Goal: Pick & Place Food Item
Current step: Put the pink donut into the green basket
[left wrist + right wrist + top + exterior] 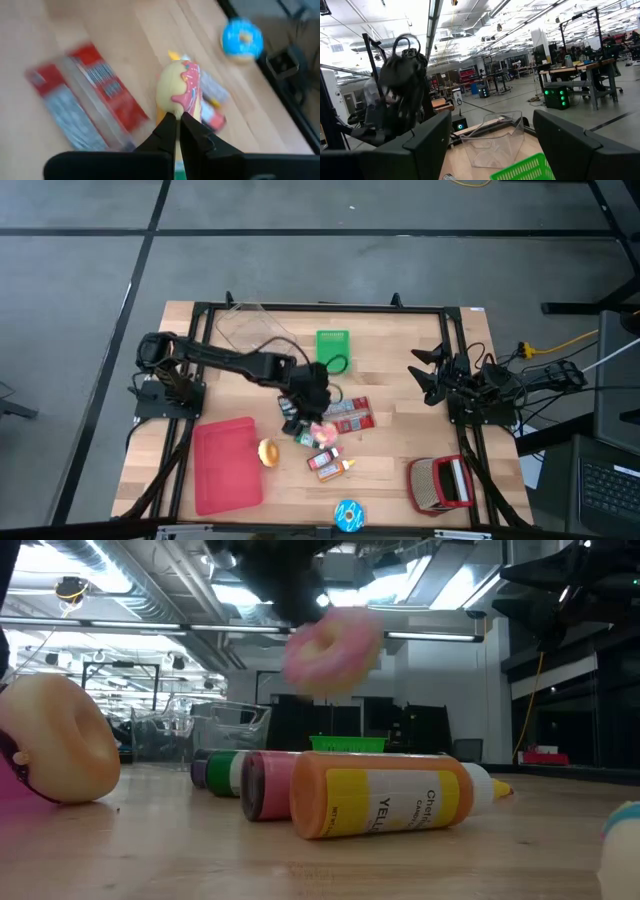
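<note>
A pink-frosted donut (180, 92) hangs in the air over the middle of the table, with my left gripper (179, 119) shut on it. In the low view the donut (335, 650) floats above the lying bottles. From above, the left gripper (313, 418) is over the red packets, with the donut (322, 433) just on the near side of it. A red tray (228, 463) lies at the near left with a tan donut (268, 452) by its right edge. A blue donut (349, 515) sits at the near edge. My right gripper (492, 145) waits open at the table's right side. My left gripper pinches the pink donut's rim (175, 109) between its two fingertips. The fingers slant down from the table's left side. The donut stands on edge beyond the fingertips, frosting to one side, lifted clear of the table.
Red snack packets (350, 415) and an orange and a red bottle (328, 462) lie under and near the donut. A green basket (333, 345) and a clear container (245, 330) stand at the far side. A red-and-white item (440, 483) lies near right.
</note>
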